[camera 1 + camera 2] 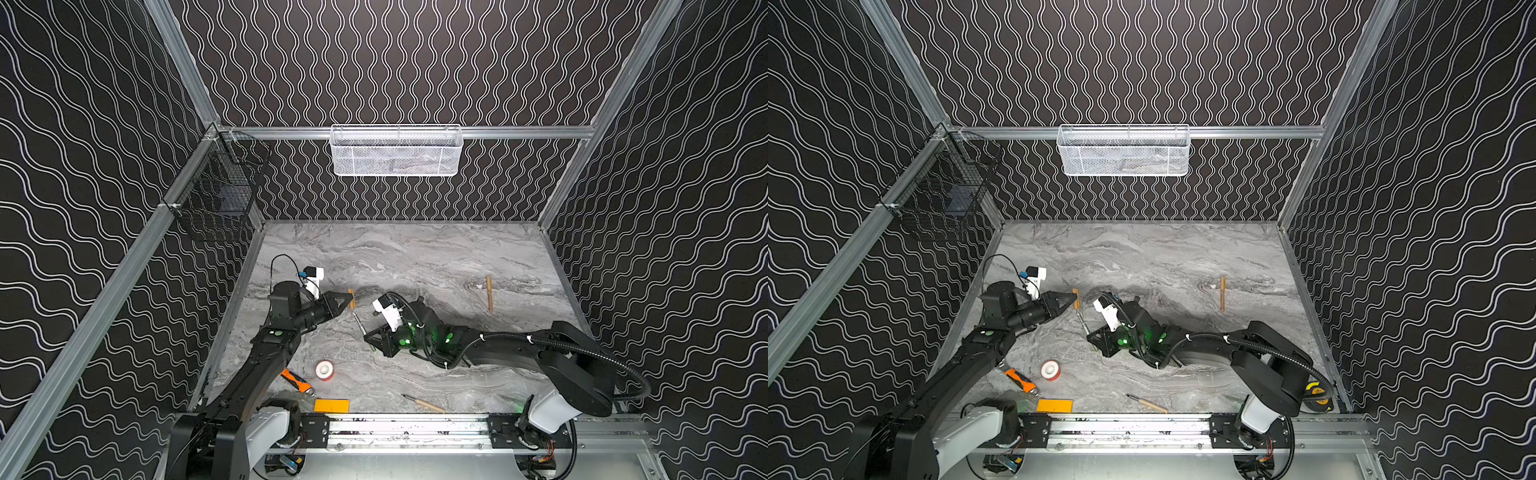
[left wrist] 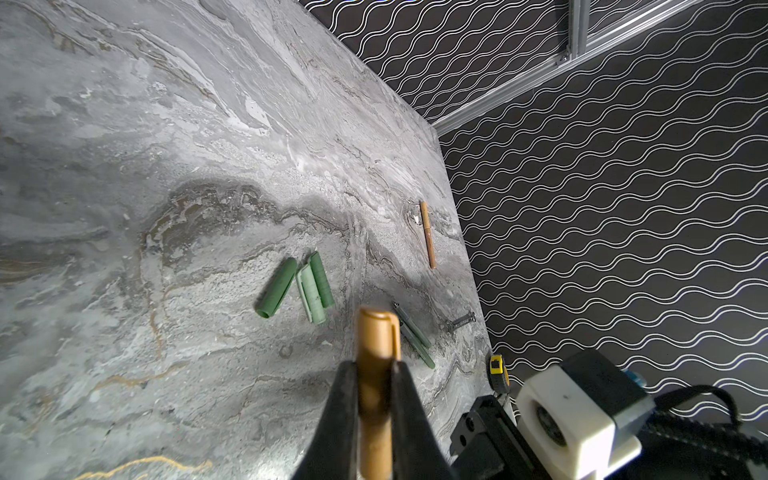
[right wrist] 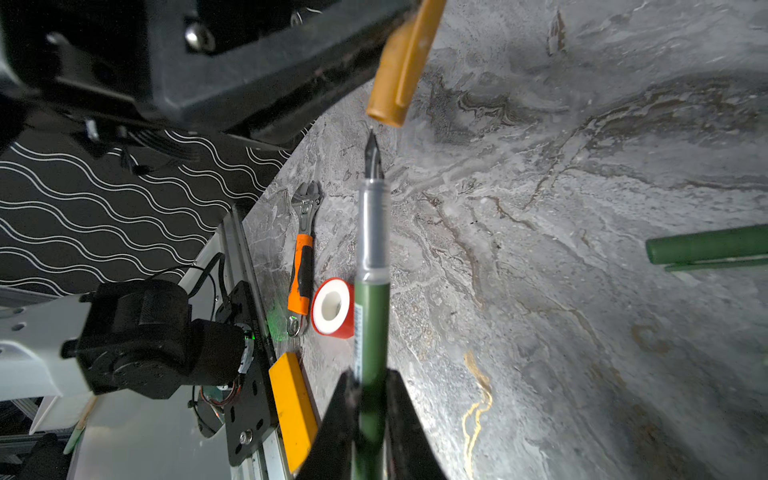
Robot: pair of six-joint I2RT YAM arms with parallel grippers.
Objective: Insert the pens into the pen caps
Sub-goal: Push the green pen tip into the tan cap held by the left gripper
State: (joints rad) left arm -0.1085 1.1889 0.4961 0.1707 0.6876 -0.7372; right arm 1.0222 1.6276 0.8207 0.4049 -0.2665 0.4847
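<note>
My left gripper (image 2: pixel 375 365) is shut on a tan pen cap (image 2: pixel 376 345), held above the table at centre left in both top views (image 1: pixel 352 298). My right gripper (image 3: pixel 370 376) is shut on a dark green pen (image 3: pixel 372 257) with a silver neck. Its dark nib points at the cap's open mouth (image 3: pixel 386 116), with a small gap between them. Three green pen caps (image 2: pixel 277 286) lie together on the marble, with two green pens (image 2: pixel 413 332) beside them. A tan capped pen (image 1: pixel 489 293) lies at the back right. A tan pen (image 1: pixel 424 403) lies near the front rail.
An orange-and-black wrench (image 3: pixel 302 257), a red-and-white tape roll (image 3: pixel 332 307) and a yellow block (image 3: pixel 293 407) sit at the front left. A yellow tape measure (image 1: pixel 1317 392) is at the front right corner. A white mesh basket (image 1: pixel 395 153) and a black wire basket (image 1: pixel 220 195) hang on the walls.
</note>
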